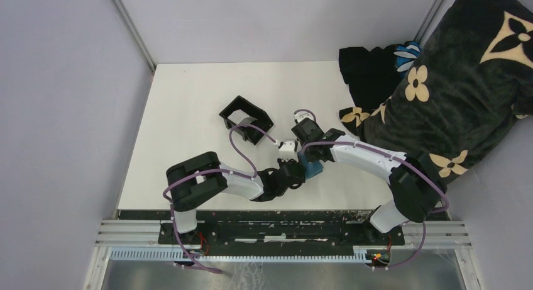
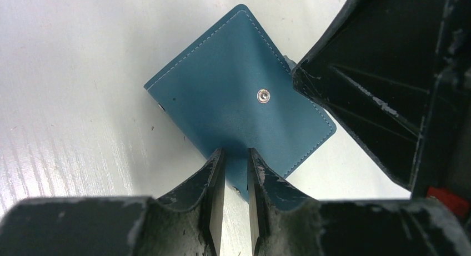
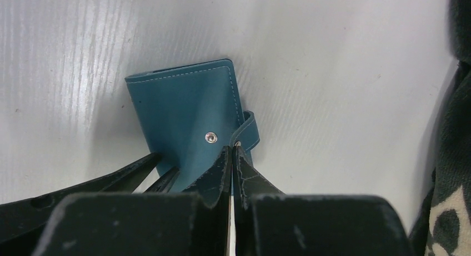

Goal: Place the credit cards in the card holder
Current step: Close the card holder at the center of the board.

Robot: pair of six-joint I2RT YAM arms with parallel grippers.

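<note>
Teal-blue card holder (image 3: pixel 183 109) lies closed and flat on white table (image 3: pixel 344 73), stitched edge visible, silver snap stud (image 3: pixel 211 137) on its face, strap tab (image 3: pixel 251 131) looping off its right edge. Right gripper (image 3: pixel 231 150) has its fingers pressed together, tips right at the tab and stud; can't tell if the strap is pinched. Left gripper (image 3: pixel 165 164) comes in from lower left, fingers slightly apart at the holder's near edge. Dark patterned fabric (image 3: pixel 452 172) along the right side
</note>
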